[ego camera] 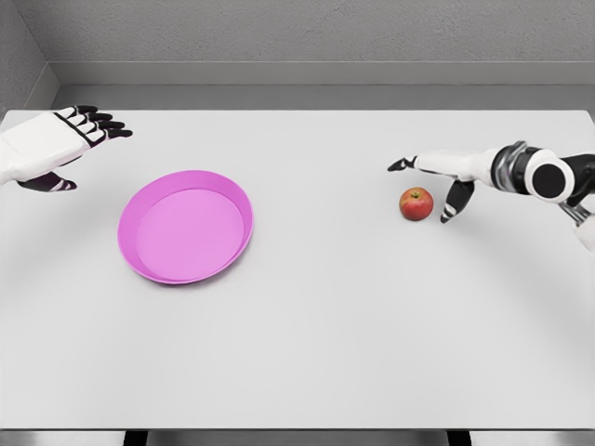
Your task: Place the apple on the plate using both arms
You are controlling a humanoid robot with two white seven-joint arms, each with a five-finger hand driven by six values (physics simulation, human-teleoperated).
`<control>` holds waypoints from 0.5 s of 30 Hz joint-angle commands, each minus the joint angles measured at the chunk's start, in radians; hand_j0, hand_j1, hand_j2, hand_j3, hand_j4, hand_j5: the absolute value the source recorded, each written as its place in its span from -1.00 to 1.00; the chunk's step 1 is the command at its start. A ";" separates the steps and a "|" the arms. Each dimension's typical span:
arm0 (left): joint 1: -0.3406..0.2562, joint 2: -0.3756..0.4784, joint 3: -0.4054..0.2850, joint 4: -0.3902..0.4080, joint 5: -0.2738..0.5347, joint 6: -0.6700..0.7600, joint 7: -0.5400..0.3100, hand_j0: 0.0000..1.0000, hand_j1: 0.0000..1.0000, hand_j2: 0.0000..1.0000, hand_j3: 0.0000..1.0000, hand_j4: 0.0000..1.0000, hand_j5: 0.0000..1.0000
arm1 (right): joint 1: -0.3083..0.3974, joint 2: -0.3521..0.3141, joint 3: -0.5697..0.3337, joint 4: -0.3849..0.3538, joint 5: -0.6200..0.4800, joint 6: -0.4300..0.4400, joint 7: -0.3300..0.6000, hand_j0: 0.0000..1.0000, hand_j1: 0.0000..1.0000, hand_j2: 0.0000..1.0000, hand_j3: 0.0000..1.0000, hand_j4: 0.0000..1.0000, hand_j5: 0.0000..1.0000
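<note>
Beside apple (416,203): open R hand (444,177)

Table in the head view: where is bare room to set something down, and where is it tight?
The table is bare along the near edge and between the plate and the apple. It is tight only around the apple, where the open right hand hovers.

My left robot hand (58,144) is a blocky white shell with black finger segments and black fingertips. My right robot hand (444,177) has a slim white shell and black fingertips, joined at the wrist by grey rings and a round white-and-black joint.
</note>
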 commanded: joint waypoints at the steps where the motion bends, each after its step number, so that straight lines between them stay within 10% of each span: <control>1: 0.000 -0.001 -0.001 0.000 0.002 0.001 0.001 1.00 1.00 1.00 1.00 1.00 1.00 | 0.000 0.004 0.021 0.011 -0.001 0.001 0.000 1.00 1.00 1.00 1.00 1.00 1.00; 15: 0.000 -0.003 -0.003 0.008 0.006 0.001 -0.002 1.00 1.00 1.00 1.00 1.00 1.00 | 0.002 0.001 0.040 0.000 -0.001 0.021 0.010 0.79 0.79 0.79 0.79 0.79 0.79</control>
